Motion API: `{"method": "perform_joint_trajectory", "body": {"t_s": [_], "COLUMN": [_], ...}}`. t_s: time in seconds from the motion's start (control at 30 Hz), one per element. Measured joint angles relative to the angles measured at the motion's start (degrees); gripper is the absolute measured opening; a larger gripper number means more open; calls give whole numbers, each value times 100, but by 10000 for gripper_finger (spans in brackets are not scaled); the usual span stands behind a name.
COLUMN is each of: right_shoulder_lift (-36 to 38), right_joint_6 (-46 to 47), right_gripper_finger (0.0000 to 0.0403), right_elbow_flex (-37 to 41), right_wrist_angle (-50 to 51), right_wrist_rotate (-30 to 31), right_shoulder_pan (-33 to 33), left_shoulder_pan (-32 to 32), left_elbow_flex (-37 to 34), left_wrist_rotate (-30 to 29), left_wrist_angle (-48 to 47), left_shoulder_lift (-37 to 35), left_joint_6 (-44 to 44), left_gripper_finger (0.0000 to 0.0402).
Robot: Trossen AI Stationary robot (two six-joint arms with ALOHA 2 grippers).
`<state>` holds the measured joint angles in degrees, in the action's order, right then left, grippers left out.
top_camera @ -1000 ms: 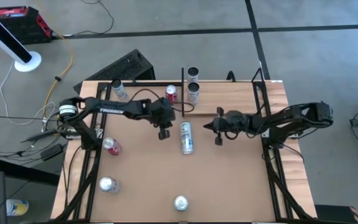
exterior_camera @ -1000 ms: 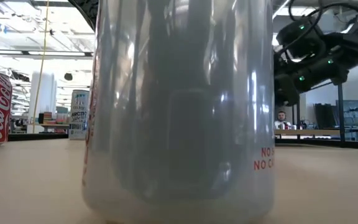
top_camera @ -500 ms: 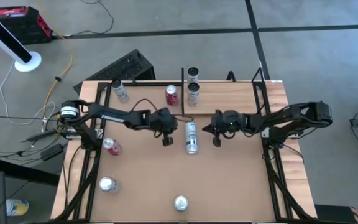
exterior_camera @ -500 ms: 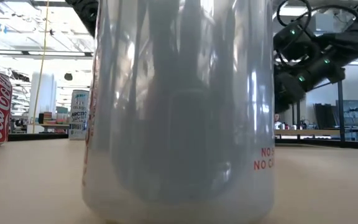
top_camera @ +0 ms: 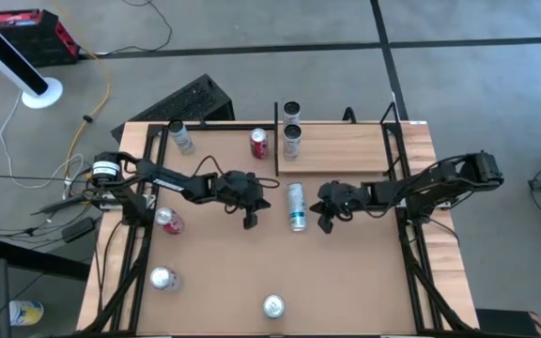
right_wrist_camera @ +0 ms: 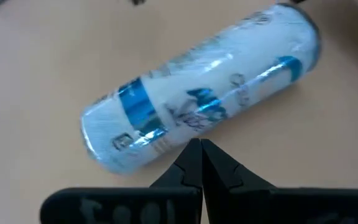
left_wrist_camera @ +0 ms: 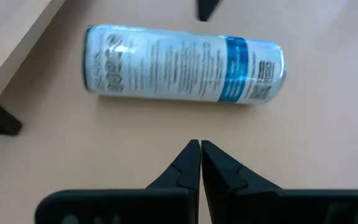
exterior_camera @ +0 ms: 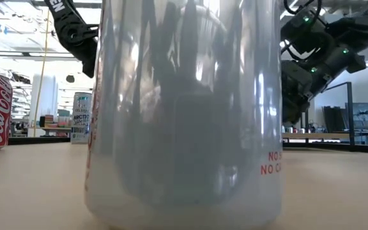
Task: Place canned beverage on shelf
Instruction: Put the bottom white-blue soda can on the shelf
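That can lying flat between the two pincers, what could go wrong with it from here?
1. The can lies on its side, so a nudge could send it rolling across the table.
2. Both the left pincer and the right pincer are shut; neither could grip the can without opening first.
3. The shelf already holds two cans near its rail, which a carried can might topple.

Brown surface (top_camera: 346, 272), pale wood-grain shelf (top_camera: 346, 147) on its far right part bearing an upright can (top_camera: 292, 139), blue-and-white can (top_camera: 296, 207) lying flat mid-surface, red cans (top_camera: 259, 143) (top_camera: 168, 221) and silver cans (top_camera: 179, 136) (top_camera: 162, 279) (top_camera: 272, 306) scattered around
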<state>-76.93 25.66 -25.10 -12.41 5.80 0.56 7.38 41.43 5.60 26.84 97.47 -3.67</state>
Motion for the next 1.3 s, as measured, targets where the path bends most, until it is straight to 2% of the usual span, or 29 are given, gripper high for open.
{"method": "perform_joint_trajectory", "body": {"t_s": [0.17, 0.4, 0.63, 0.73, 0.83, 0.9, 1.07, 1.17, 1.3], "right_shoulder_lift": [75, 923, 1405, 1497, 1604, 1663, 1667, 1668, 1665], "right_joint_6": [245, 732, -608, -491, 220, 274, 240, 320, 933], "right_gripper_finger": [22, 22, 37, 39, 40, 46, 87, 126, 199], "right_elbow_flex": [0, 2, 0, -13, -279, -618, -1710, -2135, -2247], "right_wrist_angle": [411, 1040, 608, 516, 1167, 1900, 3553, 3952, 4202], "right_wrist_rotate": [358, 461, 379, 314, 116, -103, -116, 8, 31], "right_shoulder_pan": [9, 182, 433, 552, 707, 794, 909, 928, 922], "left_shoulder_pan": [-39, -74, -72, -72, -72, -72, -72, -72, -72], "left_elbow_flex": [-9, -9, -9, -9, -9, -9, -9, -9, -9], "left_wrist_rotate": [-165, -186, -392, -391, -391, -391, -391, -391, -391], "left_wrist_angle": [-41, -19, 309, 315, 255, 260, 470, 525, 520], "left_shoulder_lift": [2, 2, 2, 2, 2, 2, 2, 2, 2], "left_joint_6": [-447, -187, 150, 228, 311, 397, 636, 766, 1044], "left_gripper_finger": [0, 0, 0, 0, 0, 0, 0, 0, 0]}}
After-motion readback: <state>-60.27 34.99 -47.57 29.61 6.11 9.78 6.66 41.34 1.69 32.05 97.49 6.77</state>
